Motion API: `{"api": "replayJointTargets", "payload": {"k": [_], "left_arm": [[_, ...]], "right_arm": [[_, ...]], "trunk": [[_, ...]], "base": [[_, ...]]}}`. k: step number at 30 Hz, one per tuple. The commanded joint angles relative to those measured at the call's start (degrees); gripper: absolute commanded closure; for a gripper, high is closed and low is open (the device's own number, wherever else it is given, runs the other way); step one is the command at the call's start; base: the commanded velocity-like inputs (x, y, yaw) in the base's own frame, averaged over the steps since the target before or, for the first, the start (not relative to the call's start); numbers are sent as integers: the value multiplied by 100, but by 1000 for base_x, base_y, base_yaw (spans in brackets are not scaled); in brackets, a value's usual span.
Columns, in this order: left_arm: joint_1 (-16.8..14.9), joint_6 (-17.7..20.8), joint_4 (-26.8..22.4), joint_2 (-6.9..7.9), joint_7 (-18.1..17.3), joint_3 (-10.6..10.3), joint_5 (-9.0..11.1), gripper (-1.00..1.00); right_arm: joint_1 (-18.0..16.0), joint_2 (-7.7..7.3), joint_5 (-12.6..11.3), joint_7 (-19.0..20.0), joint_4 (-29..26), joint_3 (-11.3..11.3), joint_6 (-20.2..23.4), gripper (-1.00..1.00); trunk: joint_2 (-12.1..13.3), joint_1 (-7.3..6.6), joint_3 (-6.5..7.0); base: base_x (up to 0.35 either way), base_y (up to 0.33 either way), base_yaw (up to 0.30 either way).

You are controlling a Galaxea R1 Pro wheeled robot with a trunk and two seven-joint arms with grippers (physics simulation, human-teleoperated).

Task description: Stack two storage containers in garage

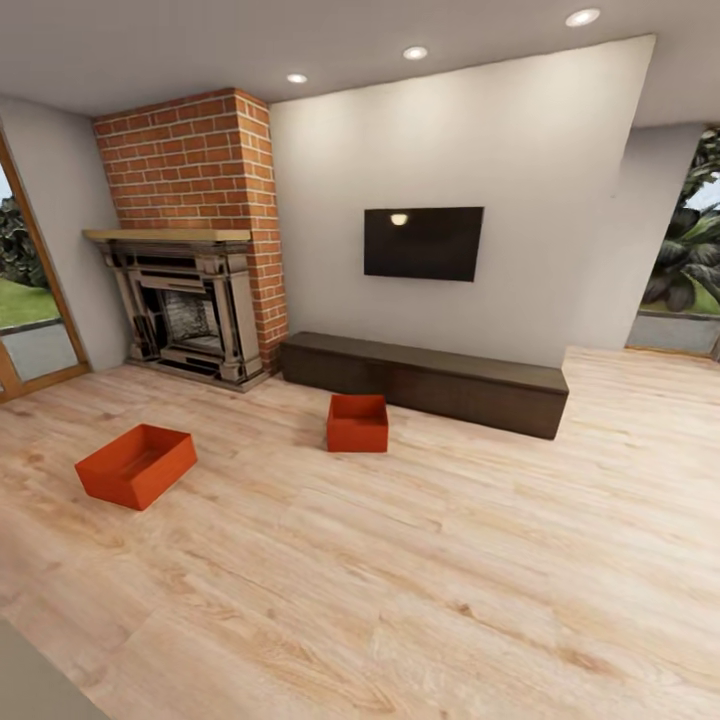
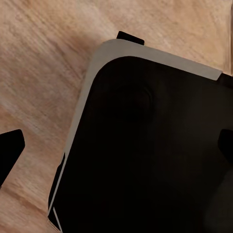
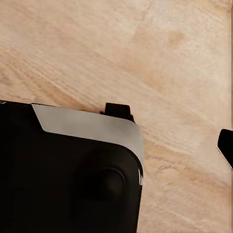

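Note:
Two red-orange storage containers rest on the light wood-plank floor of the living room (image 1: 420, 560). One container (image 1: 136, 465) lies at the left, turned at an angle, in front of the brick fireplace. The other container (image 1: 357, 422) sits further back, just before the low dark bench. Both are open-topped and look empty. My left gripper (image 2: 116, 145) hangs open over my dark base, its fingertips (image 2: 9, 151) wide apart. My right gripper (image 3: 116, 150) is also open, with one fingertip (image 3: 226, 145) showing over the planks. Neither gripper is near a container. The garage is out of view.
A red-brick fireplace (image 1: 190, 290) stands at the back left, a long low dark bench (image 1: 425, 380) under a black wall TV (image 1: 423, 243). Glass doors (image 1: 30, 300) are at the far left, a window opening (image 1: 690, 270) at the right. My dark base (image 2: 145, 145) sits below both wrists.

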Motion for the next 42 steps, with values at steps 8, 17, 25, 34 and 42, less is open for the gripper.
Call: {"api": "replayJointTargets", "payload": {"k": [8,17,25,34,42], "left_arm": [[1,15,-9,2,2,24,17,-100],[1,8,-9,-4,9,24,17,-100],[1,7,-9,-6,5,22,17,-100],[1,7,-9,-6,4,20,17,-100],[1,7,-9,-6,8,19,17,-100]], "right_arm": [[-7,11,-14,-20,18,45,-30,-100],[-7,6,-18,-20,18,44,-31,-100],[-7,6,-16,-20,18,44,-31,-100],[-7,7,-16,-20,18,44,-30,-100],[-7,3,-18,-20,18,44,-30,-100]], "trunk": [[-2,3,-5],[-2,3,-5],[-2,3,-5],[-2,3,-5],[-2,3,-5]], "base": [[324,0,0],[324,0,0],[324,0,0],[324,0,0],[324,0,0]]}}
